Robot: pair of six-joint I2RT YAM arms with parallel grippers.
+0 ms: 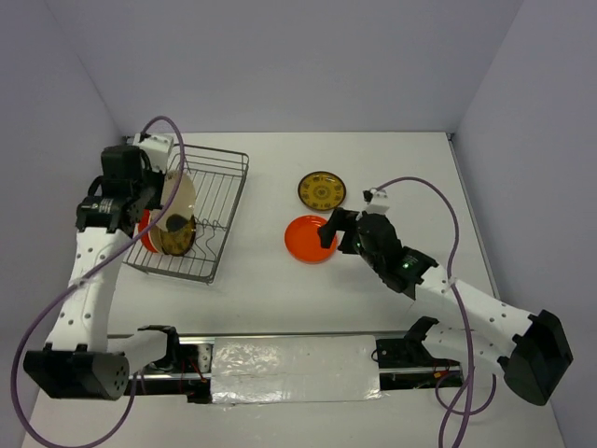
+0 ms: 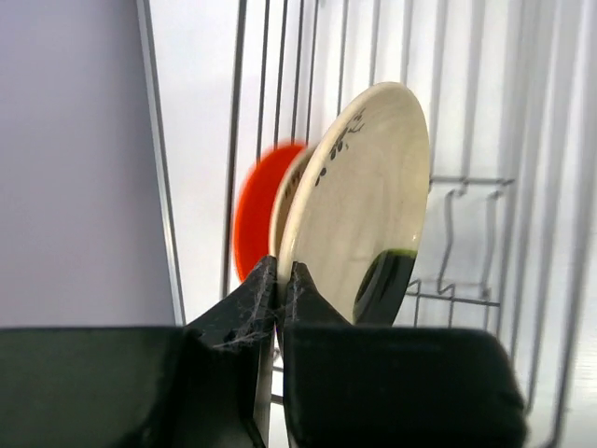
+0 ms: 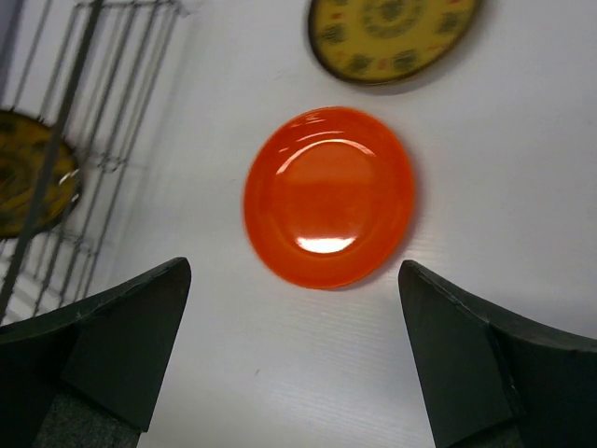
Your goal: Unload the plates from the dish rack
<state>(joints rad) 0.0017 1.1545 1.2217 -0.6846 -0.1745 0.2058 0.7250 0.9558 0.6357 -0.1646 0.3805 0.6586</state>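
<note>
The left gripper is clamped on the rim of the cream plate, which stands on edge in the dish rack beside one orange plate and one patterned plate. The right gripper, jaws spread wide, hangs over a second orange plate on the table, near a second patterned plate. Both arms reach forward with bent elbows.

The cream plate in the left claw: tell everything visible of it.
The cream plate is round, shallow and glossy, ceramic by its look, with small dark marks near the rim and a dark blotch at its lower edge. It stands on edge over the left part of the dish rack. The left claw is shut on its rim. Whether it touches the orange-red plate behind cannot be told.
</note>
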